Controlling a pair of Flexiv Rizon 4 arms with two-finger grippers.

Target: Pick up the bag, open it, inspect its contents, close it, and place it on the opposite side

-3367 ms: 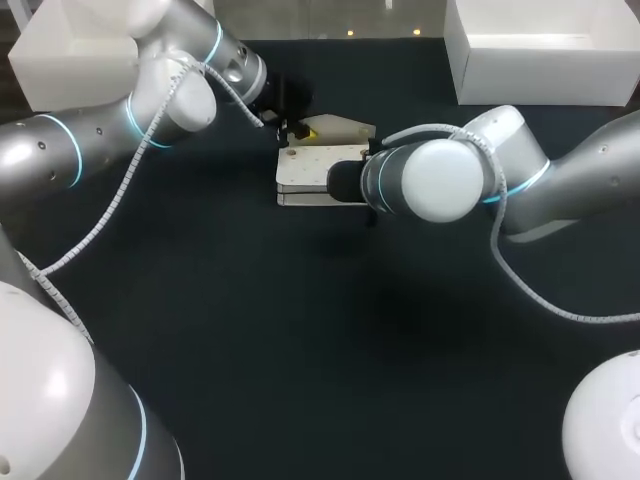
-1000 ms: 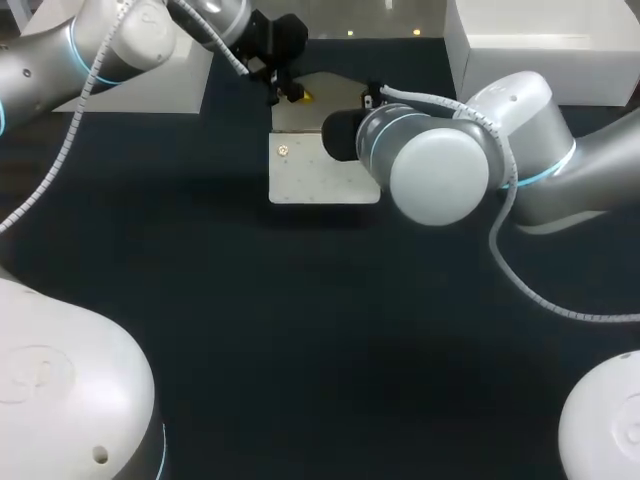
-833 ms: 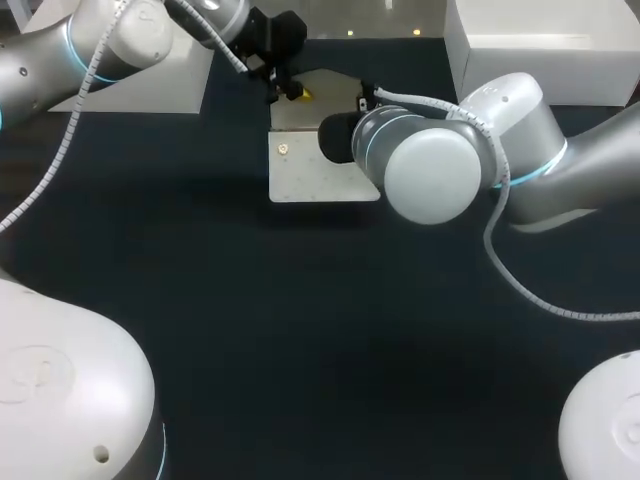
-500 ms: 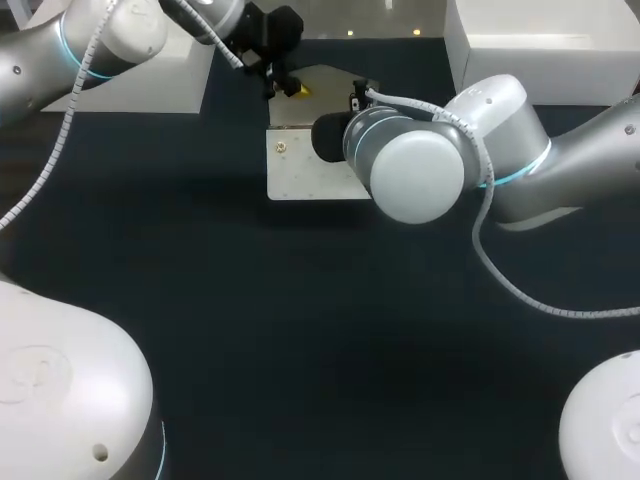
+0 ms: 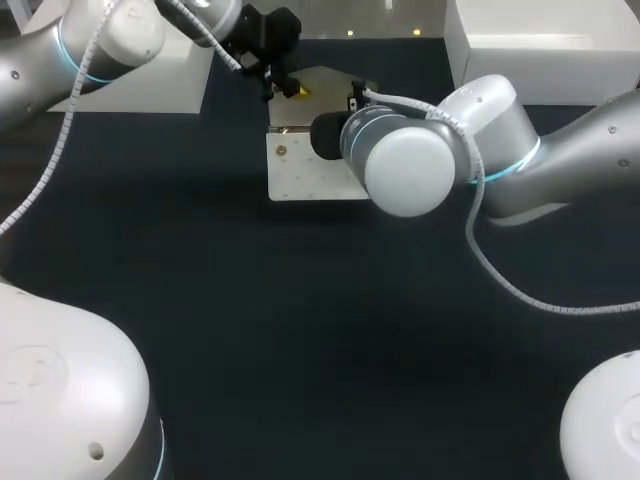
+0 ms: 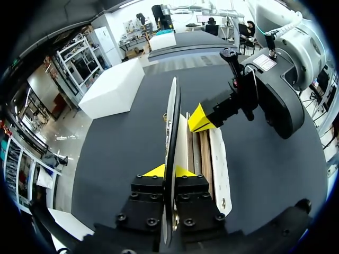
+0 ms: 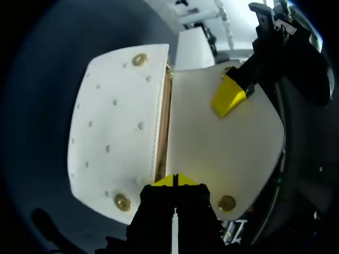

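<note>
The white quilted bag (image 5: 305,172) with gold studs lies at the table's far middle, its flap (image 5: 325,82) raised toward the back. My left gripper (image 5: 284,88) comes in from the far left and is shut on the flap (image 6: 171,121), which shows edge-on between its fingers (image 6: 169,170). In the right wrist view the quilted front (image 7: 114,132) and the flap's plain inner side (image 7: 233,153) spread apart. My right gripper (image 7: 175,180) is shut at the bag's opening. The right arm's wrist (image 5: 400,165) covers part of the bag. The inside is hidden.
A white box (image 5: 150,85) stands at the back left, under my left arm. Another white box (image 5: 545,50) stands at the back right. The dark tabletop (image 5: 300,330) stretches toward the front.
Since the oldest frame the flap has been lifted open. Over the last second my right arm has shifted a little left.
</note>
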